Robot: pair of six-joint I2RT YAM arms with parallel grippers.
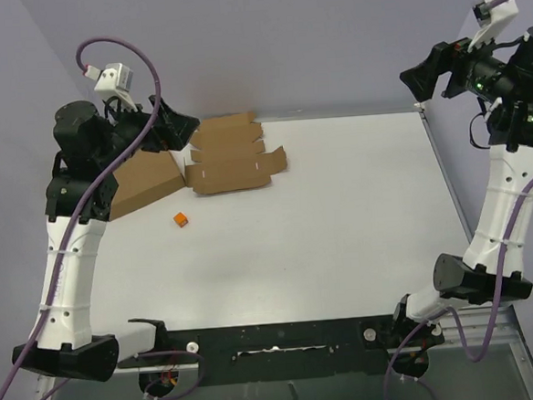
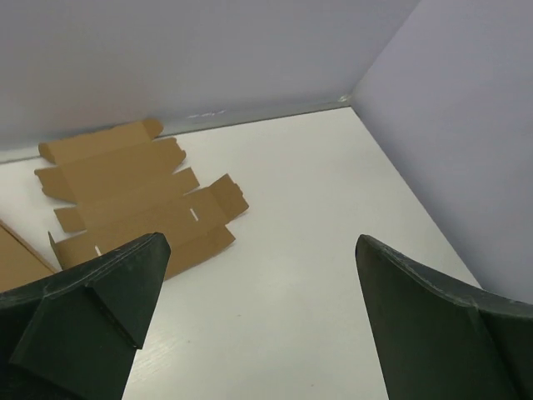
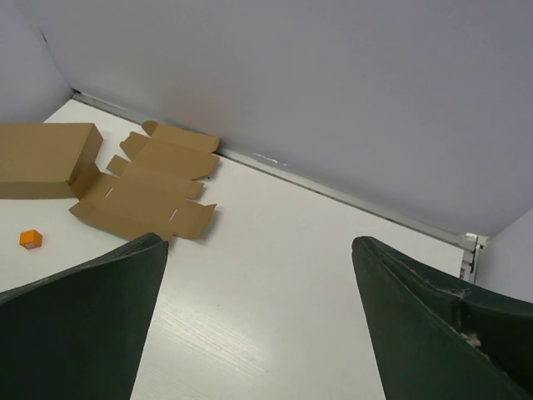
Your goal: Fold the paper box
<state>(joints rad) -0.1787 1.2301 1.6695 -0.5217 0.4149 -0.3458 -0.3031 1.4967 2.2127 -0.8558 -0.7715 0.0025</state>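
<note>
Pale lavender walls [image 1: 282, 34] close in on the far side and both flanks, matte and bare. Below them lies a white table [image 1: 324, 242] with a faint wood-grain sheen, flat and rectangular.

The left arm [image 1: 69, 259] rises from the near left corner in white shells with black joints, and a purple cable [image 1: 149, 85] loops over it. The right arm [image 1: 504, 202] stands the same way on the near right, its wrist raised beyond the table's right edge. The left gripper [image 2: 260, 250] hangs over the far left of the table with its dark, wedge-shaped fingers spread wide and nothing between them. The right gripper [image 3: 258, 246] is likewise fully spread and holds nothing.

At the far left a plain brown cardboard box [image 1: 146, 183] lies closed, smooth-faced and partly hidden under the left wrist.

Just to its right, close to the far wall, the paper box [image 1: 231, 157] lies flat and unfolded. I cannot tell whether the two touch. Its panels stack from far to near, and each panel's long side runs left to right, roughly along the far wall, the right end angled slightly away. The edges are notched with flaps and tabs, and the nearest panel carries two small pale slots. It is thin matte brown card.

A tiny orange cube [image 1: 181, 220] sits alone, nearer than both.
</note>
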